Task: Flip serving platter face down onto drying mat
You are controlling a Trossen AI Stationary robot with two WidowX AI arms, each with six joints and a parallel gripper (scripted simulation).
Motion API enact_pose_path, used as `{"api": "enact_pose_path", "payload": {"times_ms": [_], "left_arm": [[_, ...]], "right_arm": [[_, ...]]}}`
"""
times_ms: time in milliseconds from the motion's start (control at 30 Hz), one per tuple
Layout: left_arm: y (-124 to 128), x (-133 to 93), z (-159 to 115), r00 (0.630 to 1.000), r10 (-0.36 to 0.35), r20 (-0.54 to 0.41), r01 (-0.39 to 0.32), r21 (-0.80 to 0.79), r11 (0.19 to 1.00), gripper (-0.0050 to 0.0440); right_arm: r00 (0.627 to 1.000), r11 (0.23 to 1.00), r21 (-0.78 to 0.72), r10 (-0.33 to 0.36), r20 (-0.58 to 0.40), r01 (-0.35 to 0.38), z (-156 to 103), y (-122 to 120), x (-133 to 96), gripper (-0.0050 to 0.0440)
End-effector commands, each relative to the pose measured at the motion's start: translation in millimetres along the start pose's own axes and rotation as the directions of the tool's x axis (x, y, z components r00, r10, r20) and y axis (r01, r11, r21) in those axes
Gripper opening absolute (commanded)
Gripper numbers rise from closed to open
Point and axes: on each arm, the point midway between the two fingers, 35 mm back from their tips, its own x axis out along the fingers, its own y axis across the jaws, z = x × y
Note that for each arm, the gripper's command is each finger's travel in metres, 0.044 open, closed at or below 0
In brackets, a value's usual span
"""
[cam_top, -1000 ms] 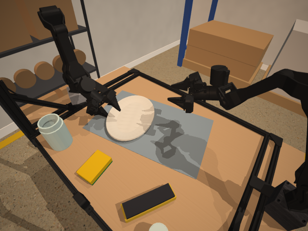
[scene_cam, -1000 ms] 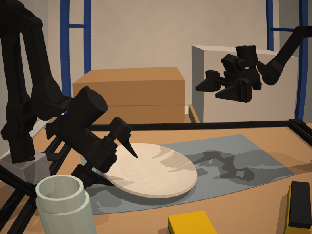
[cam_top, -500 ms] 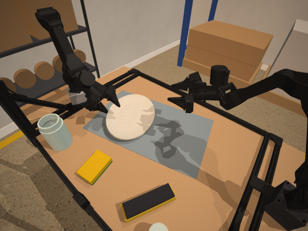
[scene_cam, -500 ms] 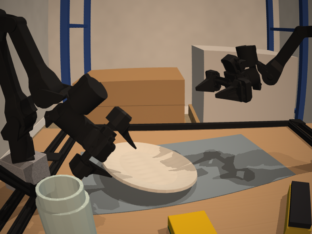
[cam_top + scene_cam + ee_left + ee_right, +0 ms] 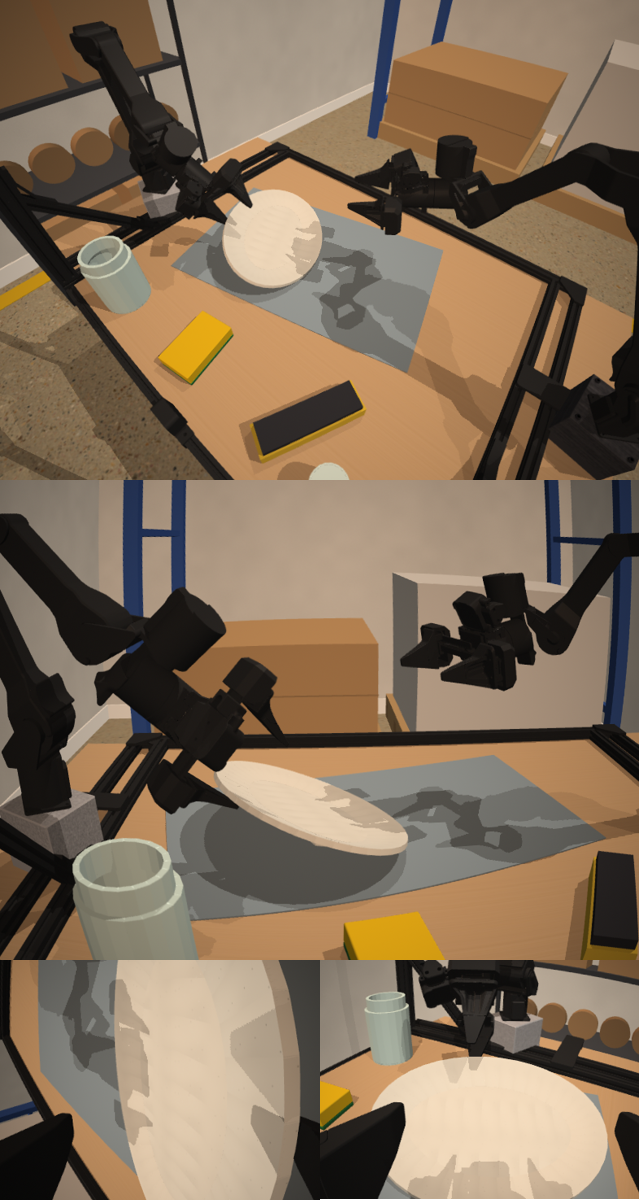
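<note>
Serving platter, round, pale: one, over the drying mat. Tilted, eating face upward; edge nearest the left arm raised, opposite edge low. Whether that low edge bears on the mat cannot be told with certainty from these angles.

Left gripper: fingers spread wide, nothing grasped. One finger above the raised rim, its mate at or beneath the underside, apparently serving as a lifting prop.

Right gripper: fingers spread, unladen, held above the bench, apart from the platter.

Accessories, all clear of the platter: lidless jar; yellow sponge; black-topped block.

Condition of the work: tipping begun, judged an early stage. Outstanding: raising past upright, a slow controlled lowering onto the face, release, withdrawal of both arms. Principal hazard: the rim, unclamped, could slip off the finger and drop fast.
</note>
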Motion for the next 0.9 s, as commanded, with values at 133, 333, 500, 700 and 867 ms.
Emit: {"api": "enact_pose_path", "payload": {"times_ms": [133,333,500,700,867], "left_arm": [[41,-13,2,0.998,0.070,0.004,-0.070,-0.014,0.997,0.0440],[64,-18,1,0.995,0.105,0.003,-0.105,-0.014,0.994,0.0440],[74,-20,1,0.995,0.105,0.003,-0.105,-0.014,0.994,0.0440],[97,-21,1,0.994,0.105,0.003,-0.105,-0.014,0.994,0.0440],[115,-21,1,0.990,0.140,0.003,-0.140,-0.014,0.990,0.0440]], "right_arm": [[1.000,1.000,0.005,0.004,0.002,-0.004,0,0,0,0.0440],[1.000,1.000,0.005,0.004,0.002,-0.004,0,0,0,0.0440],[1.000,1.000,0.005,0.004,0.002,-0.004,0,0,0,0.0440],[1.000,1.000,0.005,0.004,0.002,-0.004,0,0,0,0.0440],[1.000,1.000,0.005,0.004,0.002,-0.004,0,0,0,0.0440]]}}
